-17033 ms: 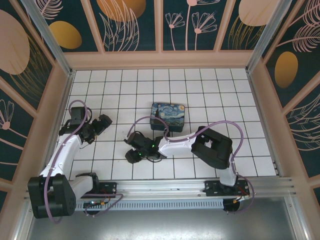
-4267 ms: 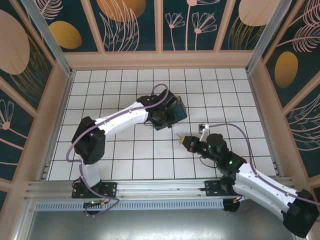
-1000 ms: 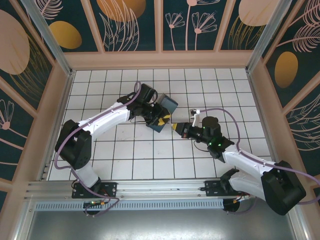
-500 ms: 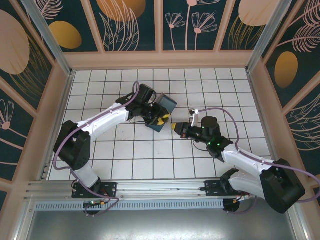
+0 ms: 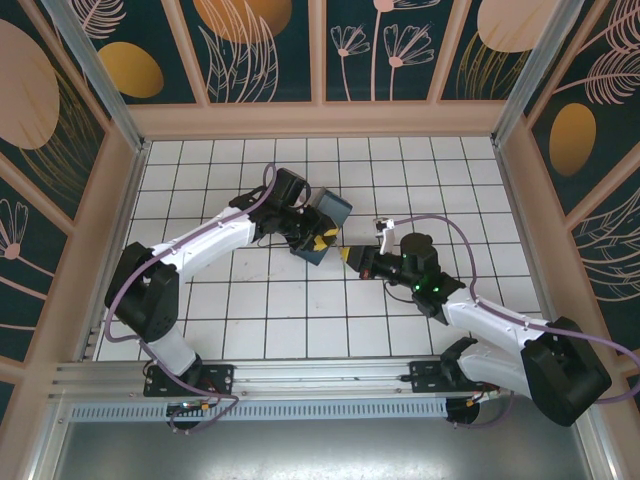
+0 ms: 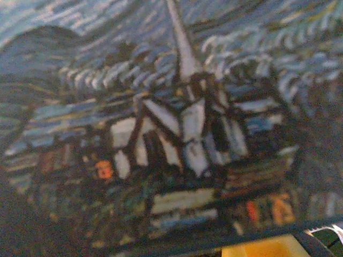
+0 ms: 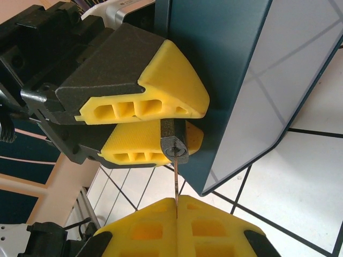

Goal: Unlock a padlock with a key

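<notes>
Both arms meet over the middle of the worktop (image 5: 300,310). The left end effector (image 5: 321,240) is clamped on the padlock (image 7: 172,136), just beside the blue painted box (image 7: 225,69). The right end effector (image 7: 176,206) is pinched together on the key (image 7: 176,184), whose tip is at the keyhole.

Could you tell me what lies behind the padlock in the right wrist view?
The padlock is clamped between the yellow fingers of the left gripper. Behind it stands the teal wall of the box. The fingers hide its shackle.
</notes>
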{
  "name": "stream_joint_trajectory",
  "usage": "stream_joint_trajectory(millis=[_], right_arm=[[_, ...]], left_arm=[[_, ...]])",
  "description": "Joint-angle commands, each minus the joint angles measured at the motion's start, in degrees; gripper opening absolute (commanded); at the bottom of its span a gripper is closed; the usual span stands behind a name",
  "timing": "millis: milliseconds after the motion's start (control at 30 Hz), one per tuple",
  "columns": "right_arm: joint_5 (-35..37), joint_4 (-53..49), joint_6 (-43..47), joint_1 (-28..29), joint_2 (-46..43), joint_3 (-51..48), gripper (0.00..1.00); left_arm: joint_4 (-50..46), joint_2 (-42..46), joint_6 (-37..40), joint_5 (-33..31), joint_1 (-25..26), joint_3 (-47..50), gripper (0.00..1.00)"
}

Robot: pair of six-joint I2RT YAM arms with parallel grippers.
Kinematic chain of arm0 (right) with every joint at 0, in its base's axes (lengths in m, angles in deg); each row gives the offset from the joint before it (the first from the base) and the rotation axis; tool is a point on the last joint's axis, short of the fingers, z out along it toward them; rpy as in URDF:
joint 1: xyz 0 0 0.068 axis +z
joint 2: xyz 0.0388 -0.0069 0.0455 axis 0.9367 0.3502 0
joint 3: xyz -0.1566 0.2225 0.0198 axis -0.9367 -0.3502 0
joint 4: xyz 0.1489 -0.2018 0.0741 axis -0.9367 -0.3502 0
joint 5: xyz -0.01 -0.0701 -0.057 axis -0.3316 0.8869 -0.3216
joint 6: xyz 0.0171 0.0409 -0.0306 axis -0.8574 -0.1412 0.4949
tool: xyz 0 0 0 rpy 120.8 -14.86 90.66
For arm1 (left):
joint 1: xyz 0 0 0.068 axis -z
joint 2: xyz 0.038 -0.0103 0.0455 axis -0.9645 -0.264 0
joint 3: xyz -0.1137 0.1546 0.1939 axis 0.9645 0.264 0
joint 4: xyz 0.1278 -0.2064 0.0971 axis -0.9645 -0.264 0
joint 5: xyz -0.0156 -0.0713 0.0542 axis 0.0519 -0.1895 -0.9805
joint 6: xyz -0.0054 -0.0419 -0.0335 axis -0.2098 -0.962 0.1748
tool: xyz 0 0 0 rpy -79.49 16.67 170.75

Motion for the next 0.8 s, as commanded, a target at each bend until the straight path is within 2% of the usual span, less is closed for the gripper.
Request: stream_joint_trajectory(millis=[0, 667, 767], right_arm=[[-2.07, 4.06, 2.08, 0.49, -0.04, 3.03, 0.00], [-1.82, 2.47, 4.57, 0.47, 0.50, 3.52, 0.00], [-2.32, 4.74, 3.80, 0.02, 0.96, 2.56, 0.00]], left_arm=[[1.29, 1.77, 0.41, 1.93, -0.20, -0.57, 0.29], [-0.21, 0.97, 1.38, 1.76, -0.38, -1.79, 0.29], [-0.28, 0.97, 1.51, 1.85, -0.39, -1.98, 0.29]])
